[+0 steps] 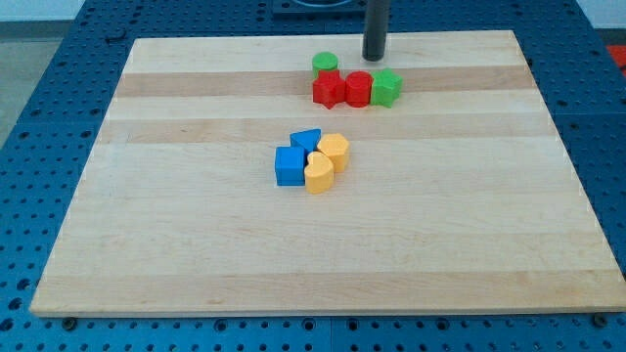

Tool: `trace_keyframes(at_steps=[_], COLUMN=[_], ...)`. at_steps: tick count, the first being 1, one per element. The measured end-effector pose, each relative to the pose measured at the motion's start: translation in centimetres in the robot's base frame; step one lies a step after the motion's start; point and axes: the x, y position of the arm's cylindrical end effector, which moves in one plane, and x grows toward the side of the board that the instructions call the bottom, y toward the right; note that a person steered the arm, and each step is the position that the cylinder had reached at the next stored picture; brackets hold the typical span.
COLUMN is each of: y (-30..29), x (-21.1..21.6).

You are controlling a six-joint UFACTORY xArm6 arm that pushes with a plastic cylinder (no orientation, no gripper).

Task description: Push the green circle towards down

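The tip stands at about two o'clock of the green circle, apart from it; the arm carries no pincer, only the rod.

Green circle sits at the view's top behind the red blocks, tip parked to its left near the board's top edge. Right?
One thing is off: my tip is to the view's right of the green circle, not its left. The camera view shows it. The rest holds: the green circle sits behind the red blocks, and the tip is near the board's top edge.
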Motion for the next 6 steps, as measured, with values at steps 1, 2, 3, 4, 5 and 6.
trace_keyframes(at_steps=[1,2,3,4,5,6], y=[-1.6,-3.1,-3.4,-4.6,-6.9,-9.2], x=[0.0,0.6,2.1,2.3,2.3,2.6])
